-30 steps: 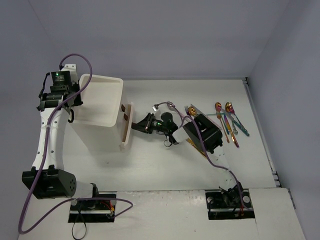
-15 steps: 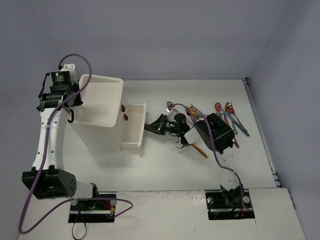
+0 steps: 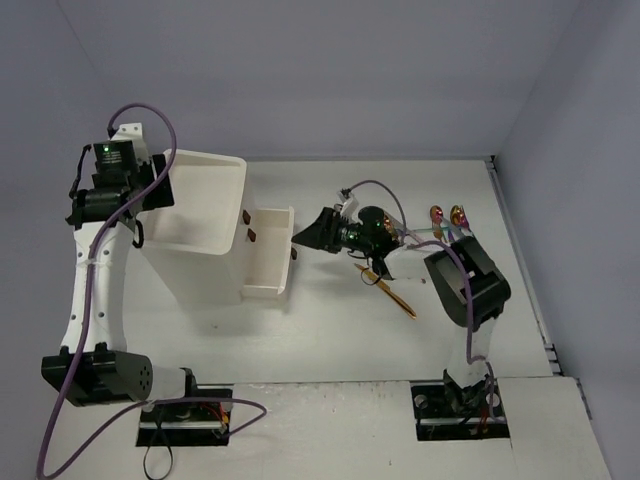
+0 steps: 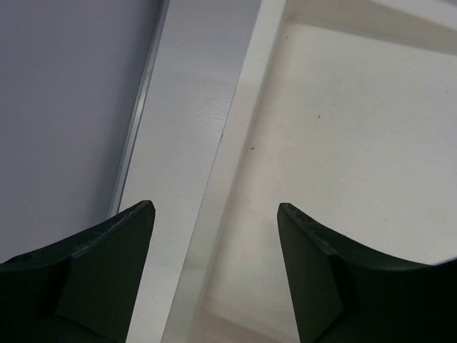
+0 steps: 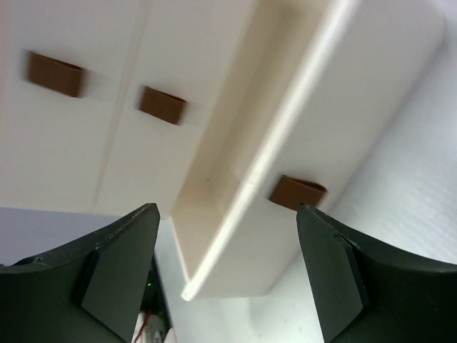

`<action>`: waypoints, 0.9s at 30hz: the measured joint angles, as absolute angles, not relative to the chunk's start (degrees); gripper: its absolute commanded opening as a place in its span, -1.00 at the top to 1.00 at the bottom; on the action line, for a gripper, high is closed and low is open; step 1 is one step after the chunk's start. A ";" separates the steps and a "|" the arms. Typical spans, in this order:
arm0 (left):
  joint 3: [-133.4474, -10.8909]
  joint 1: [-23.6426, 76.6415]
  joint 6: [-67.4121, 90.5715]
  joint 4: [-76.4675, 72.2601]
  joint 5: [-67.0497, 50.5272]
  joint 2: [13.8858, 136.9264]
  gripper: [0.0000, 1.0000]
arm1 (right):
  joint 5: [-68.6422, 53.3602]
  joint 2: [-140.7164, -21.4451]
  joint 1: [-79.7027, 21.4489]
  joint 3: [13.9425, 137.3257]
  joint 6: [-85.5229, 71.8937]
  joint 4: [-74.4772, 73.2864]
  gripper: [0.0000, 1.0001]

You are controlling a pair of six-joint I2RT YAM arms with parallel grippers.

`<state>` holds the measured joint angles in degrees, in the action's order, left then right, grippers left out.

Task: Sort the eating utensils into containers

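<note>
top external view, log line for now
shallow white plastic drawer: pulled out | right hand: open, facing brown handle | left hand: open by tall white box | slim gold utensil: on table

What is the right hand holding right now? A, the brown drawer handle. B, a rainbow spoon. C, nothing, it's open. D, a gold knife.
C: in the right wrist view the right hand has its fingers spread wide with nothing between them, and they are not closed on the brown handle of the pulled-out drawer ahead.
</note>
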<state>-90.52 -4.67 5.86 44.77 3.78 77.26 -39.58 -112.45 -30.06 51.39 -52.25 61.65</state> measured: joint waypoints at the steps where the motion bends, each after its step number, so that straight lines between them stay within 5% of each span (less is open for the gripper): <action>1: -91.10 -4.67 6.00 44.91 3.71 76.78 -0.39 | -38.82 -109.43 -30.02 51.98 -49.16 58.02 -0.55; 15: -86.45 -4.54 6.73 44.45 -0.18 47.89 -0.50 | -8.77 -71.99 -25.13 57.41 -13.43 5.31 -0.56; 27: -68.37 8.52 6.63 55.65 4.65 27.35 -0.50 | -1.21 -64.76 -22.06 49.65 -9.21 -13.84 -0.52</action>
<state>-68.37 8.52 6.63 55.65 4.65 27.35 -1.21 -64.76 -22.06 49.65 -9.21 -13.84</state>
